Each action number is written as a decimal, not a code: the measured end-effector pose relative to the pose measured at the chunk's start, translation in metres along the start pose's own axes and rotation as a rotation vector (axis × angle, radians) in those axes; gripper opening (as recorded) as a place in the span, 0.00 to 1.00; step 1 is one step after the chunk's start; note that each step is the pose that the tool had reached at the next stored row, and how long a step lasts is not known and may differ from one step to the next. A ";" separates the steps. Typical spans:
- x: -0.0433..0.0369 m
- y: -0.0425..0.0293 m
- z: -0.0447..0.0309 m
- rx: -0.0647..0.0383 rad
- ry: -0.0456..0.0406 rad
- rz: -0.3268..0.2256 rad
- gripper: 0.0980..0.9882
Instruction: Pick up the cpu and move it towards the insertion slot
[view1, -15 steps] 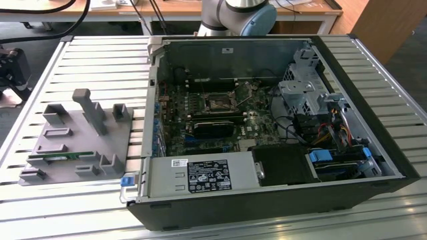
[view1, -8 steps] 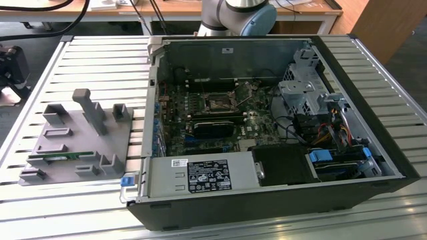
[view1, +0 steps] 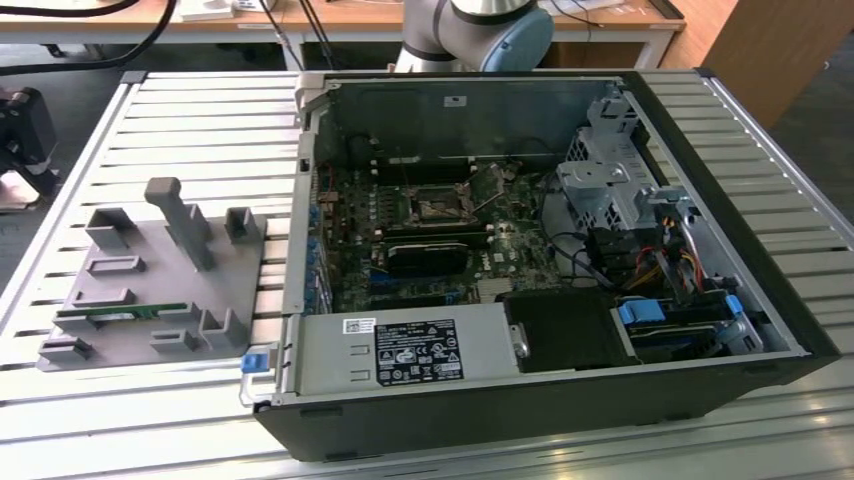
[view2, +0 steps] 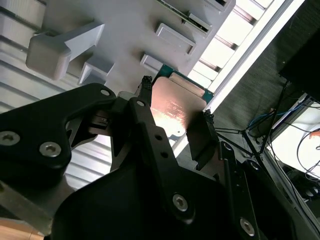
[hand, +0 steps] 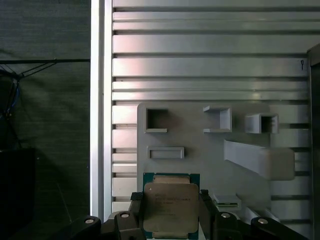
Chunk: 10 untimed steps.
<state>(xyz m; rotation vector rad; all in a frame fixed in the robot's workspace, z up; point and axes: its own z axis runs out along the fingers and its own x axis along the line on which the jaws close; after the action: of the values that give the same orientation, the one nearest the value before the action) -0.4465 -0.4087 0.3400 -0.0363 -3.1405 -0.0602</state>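
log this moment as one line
phase: pickup | gripper: jaws shut on cpu | cpu: held above gray fixture | insertion slot: not yet reached

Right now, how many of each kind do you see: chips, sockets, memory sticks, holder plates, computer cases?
Silver-topped square cpu, held in the gripper: 1
Square dark insertion slot with a metal frame: 1
Long green memory stick: 1
Grey moulded holder plate: 1
Open black computer case: 1
Total: 5
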 end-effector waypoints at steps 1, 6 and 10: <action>0.0000 0.0001 -0.0007 0.000 0.0000 0.000 0.48; 0.0001 0.0008 -0.0072 0.000 -0.0001 0.000 0.48; 0.0001 0.0016 -0.0135 0.000 -0.0001 0.000 0.48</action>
<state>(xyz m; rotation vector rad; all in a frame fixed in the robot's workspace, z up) -0.4465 -0.4076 0.3535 -0.0364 -3.1406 -0.0601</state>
